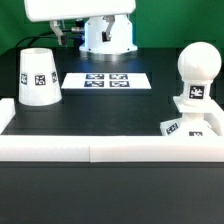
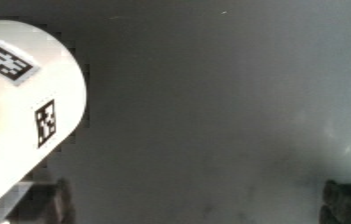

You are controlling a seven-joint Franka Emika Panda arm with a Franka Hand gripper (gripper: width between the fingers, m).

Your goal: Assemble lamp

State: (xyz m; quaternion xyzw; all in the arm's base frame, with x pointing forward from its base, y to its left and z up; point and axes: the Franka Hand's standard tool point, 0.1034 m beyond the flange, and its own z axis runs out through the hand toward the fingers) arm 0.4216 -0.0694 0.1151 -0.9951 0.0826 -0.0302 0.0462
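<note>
On the black table (image 1: 100, 115), toward the exterior view's left: white cone-shaped shade (image 1: 36, 77), upright, narrow end up, tagged on its side, well apart from the rest. Toward the exterior view's right: round bulb (image 1: 198, 68) standing up out of the flat square base (image 1: 190, 126), near the white front rail (image 1: 110, 150); flat against the far side, between shade and bulb, the marker board (image 1: 106, 80). From the wrist view: tagged shade (image 2: 21, 100) below, gripper (image 2: 193, 203) with fingertips spread wide apart, nothing between them.
</note>
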